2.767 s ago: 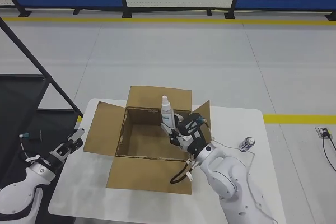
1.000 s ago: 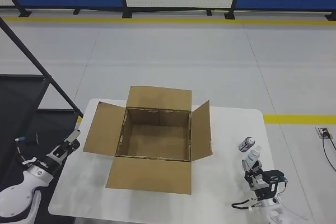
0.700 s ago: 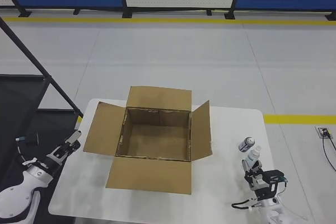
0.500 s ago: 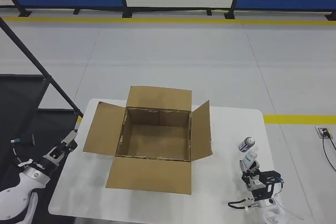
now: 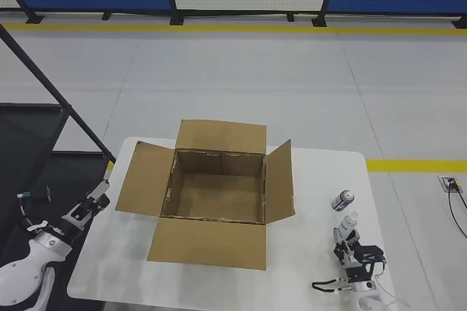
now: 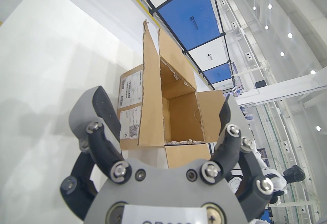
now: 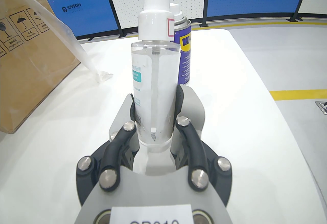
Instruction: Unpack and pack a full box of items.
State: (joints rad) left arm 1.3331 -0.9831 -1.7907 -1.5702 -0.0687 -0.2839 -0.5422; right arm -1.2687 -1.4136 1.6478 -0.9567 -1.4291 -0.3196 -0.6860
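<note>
Wrist cam: right tool (image 7: 155,103) grasps clear spray bottle (image 7: 153,61), blue spray can (image 7: 185,51) just behind; left tool (image 6: 164,105) released, facing open cardboard box (image 6: 150,107) on white worktop (image 5: 327,179); grey floor (image 5: 257,70), yellow line (image 5: 424,165).

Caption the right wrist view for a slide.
Right claw grips an upright clear spray bottle; a blue aerosol can stands behind it on the white table, cardboard box nearby.

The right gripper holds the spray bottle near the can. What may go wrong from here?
The spray can stands close beyond the spray bottle; a forward nudge might topple it. The right gripper grips the tall bottle low, so it may tip on release.
</note>
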